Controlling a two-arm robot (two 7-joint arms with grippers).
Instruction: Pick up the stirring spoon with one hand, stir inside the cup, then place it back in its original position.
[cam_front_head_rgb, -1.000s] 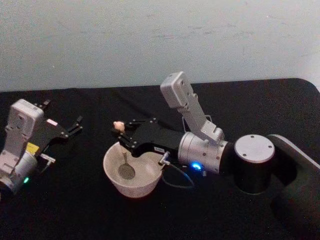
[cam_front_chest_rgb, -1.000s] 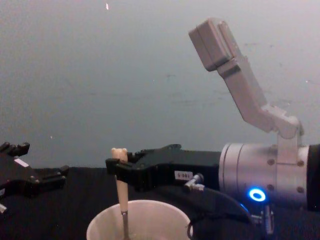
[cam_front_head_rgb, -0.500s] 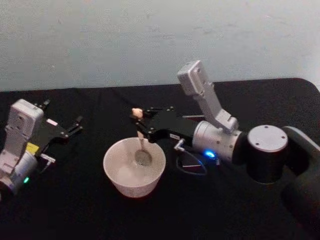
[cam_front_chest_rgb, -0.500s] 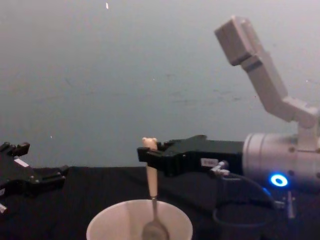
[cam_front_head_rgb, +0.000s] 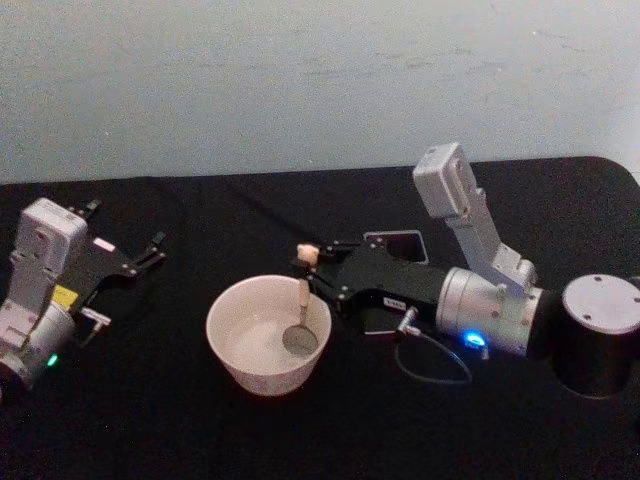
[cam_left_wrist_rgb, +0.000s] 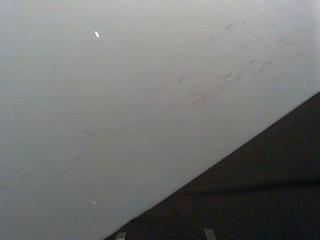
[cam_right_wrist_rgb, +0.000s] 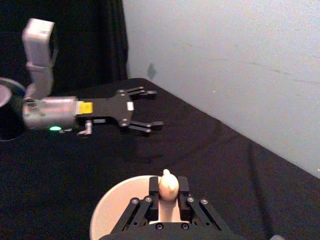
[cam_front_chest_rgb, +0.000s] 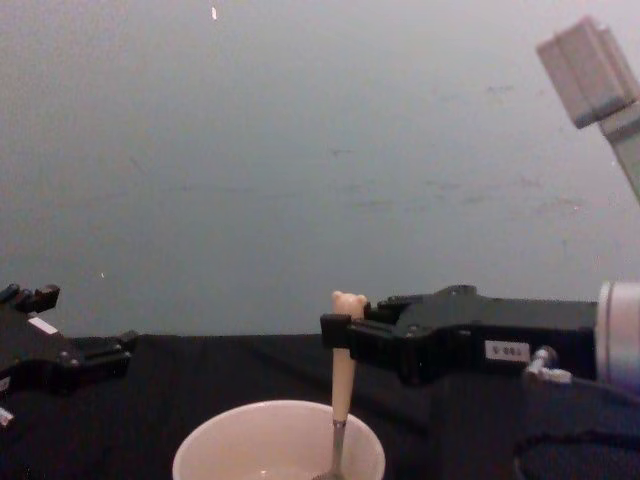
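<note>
The cream-white cup (cam_front_head_rgb: 250, 375) stands at the table's middle. The stirring spoon (cam_front_head_rgb: 300, 338) stands nearly upright in it, its metal bowl down near the cup's right inner wall and its bear head (cam_front_chest_rgb: 348, 301) above the rim. My right gripper (cam_front_head_rgb: 317, 271) reaches in from the right and is shut on the spoon's beige handle (cam_right_wrist_rgb: 168, 187) just under the bear head. Behind that gripper sits the dark grey square holder (cam_front_head_rgb: 396, 235). My left gripper (cam_front_head_rgb: 125, 226) rests open at the far left, well clear of the cup (cam_front_chest_rgb: 230, 450).
A black cloth covers the table (cam_front_head_rgb: 150, 420) and a pale wall rises behind it. A cable loop (cam_front_head_rgb: 435, 370) hangs under the right wrist, to the right of the cup. The right wrist view shows the left gripper (cam_right_wrist_rgb: 150, 109) beyond the cup (cam_right_wrist_rgb: 117, 207).
My right gripper has carried the spoon rightward across the cup, from its left side to its right side. The arm's shift has uncovered the holder. The left arm stays still.
</note>
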